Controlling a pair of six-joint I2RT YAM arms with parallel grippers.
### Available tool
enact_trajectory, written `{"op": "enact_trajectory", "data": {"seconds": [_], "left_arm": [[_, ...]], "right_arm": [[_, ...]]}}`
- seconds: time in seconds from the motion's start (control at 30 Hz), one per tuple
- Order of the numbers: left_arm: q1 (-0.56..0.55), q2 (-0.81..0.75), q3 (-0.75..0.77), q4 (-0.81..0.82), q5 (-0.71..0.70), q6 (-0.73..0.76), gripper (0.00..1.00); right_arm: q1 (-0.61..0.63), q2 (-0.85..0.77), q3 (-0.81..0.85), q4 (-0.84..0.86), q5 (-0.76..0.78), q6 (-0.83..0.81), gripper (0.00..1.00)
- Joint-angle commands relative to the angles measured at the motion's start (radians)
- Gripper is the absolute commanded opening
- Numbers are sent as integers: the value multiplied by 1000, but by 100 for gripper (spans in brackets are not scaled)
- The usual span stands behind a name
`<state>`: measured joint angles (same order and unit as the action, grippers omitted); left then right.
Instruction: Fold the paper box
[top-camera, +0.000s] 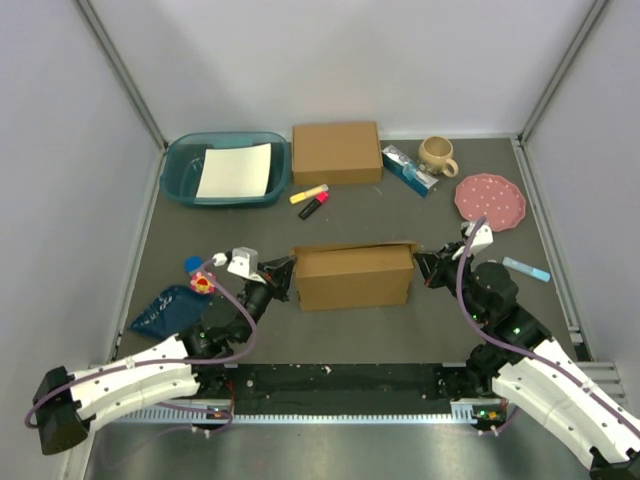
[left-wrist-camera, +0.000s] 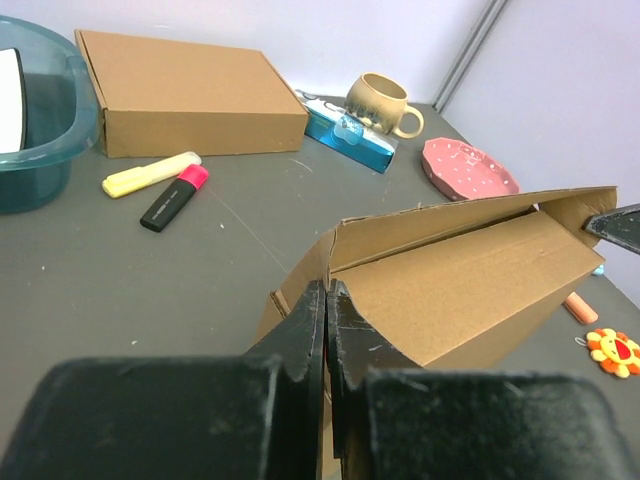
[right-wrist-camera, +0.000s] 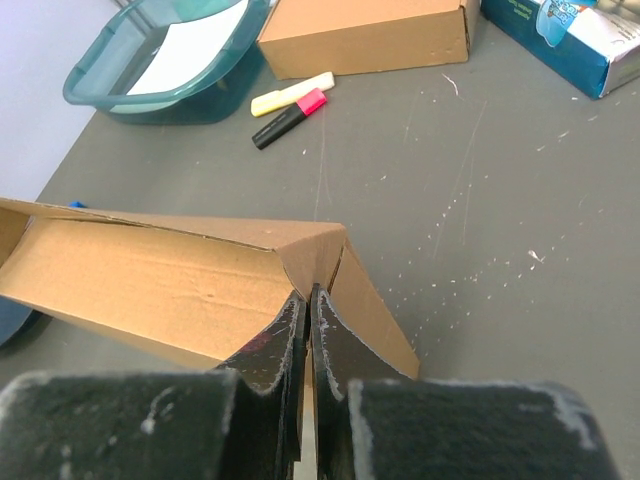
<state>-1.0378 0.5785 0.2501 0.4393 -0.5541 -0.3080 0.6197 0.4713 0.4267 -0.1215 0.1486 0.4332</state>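
The paper box (top-camera: 352, 277) sat in the middle of the grey table (top-camera: 400, 340), partly formed into a shallow brown mailer with its long side facing the arms. Its lid panel was raised slightly along the far edge.

The left gripper (top-camera: 283, 277) was at the paper box's left end. In the left wrist view its jaws were pressed almost together, pinching the thin cardboard at that end. The right gripper (top-camera: 425, 268) was at the paper box's right end, its jaws likewise nearly closed on the upright edge of the end flap. In the right wrist view that edge ran up between the black fingers (right-wrist-camera: 270, 345).

Beyond the paper box, well apart from it, lay a closed cardboard box (top-camera: 336, 152). Between the two lay a yellow highlighter (top-camera: 308, 192) and a red-capped marker (top-camera: 313, 206), side by side. Beyond the paper box to the left stood a teal basin (top-camera: 178, 175) holding a white sheet (top-camera: 236, 170). Beyond it to the right were a blue carton (top-camera: 409, 170), a beige mug (top-camera: 437, 154) and a pink dotted plate (top-camera: 490, 199). To the left of the paper box were a small sunflower toy (top-camera: 203, 283) and a blue bag (top-camera: 165, 310).
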Motion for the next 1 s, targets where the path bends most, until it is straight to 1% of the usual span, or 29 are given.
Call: {"op": "enact_trajectory", "data": {"seconds": [0.0,0.03,0.07,0.17,0.3,0.4,0.53,0.6,0.77,0.87,0.97], "left_arm": [[-10,41,-52,116,36,79,0],[-10,56,-64,149,39,101,0],[-11,88,-72,232,42,109,0],[-10,153,-84,327,52,116,0],[-21,216,-95,389,63,107,0],[-34,238,-110,394,60,95,0],[-62,204,-143,348,26,92,0],[-65,155,-164,308,8,86,0],[-65,9,-196,127,-43,63,0],[-65,-26,-201,35,-73,49,0],[-64,-32,-201,4,-90,30,0]], "right_arm": [[12,16,-20,-80,-63,-5,0],[14,15,-26,-55,-66,-5,0],[14,13,-31,-44,-70,-2,0],[14,10,-36,-32,-66,-7,0],[15,10,-40,-49,-70,-10,0],[15,0,-54,-70,-73,4,0],[18,-39,-68,-101,-70,16,0],[18,-49,-71,-118,-69,16,0],[20,-56,-72,-125,-64,19,0],[20,-51,-74,-124,-66,21,0],[18,-48,-74,-121,-64,21,0]]}}
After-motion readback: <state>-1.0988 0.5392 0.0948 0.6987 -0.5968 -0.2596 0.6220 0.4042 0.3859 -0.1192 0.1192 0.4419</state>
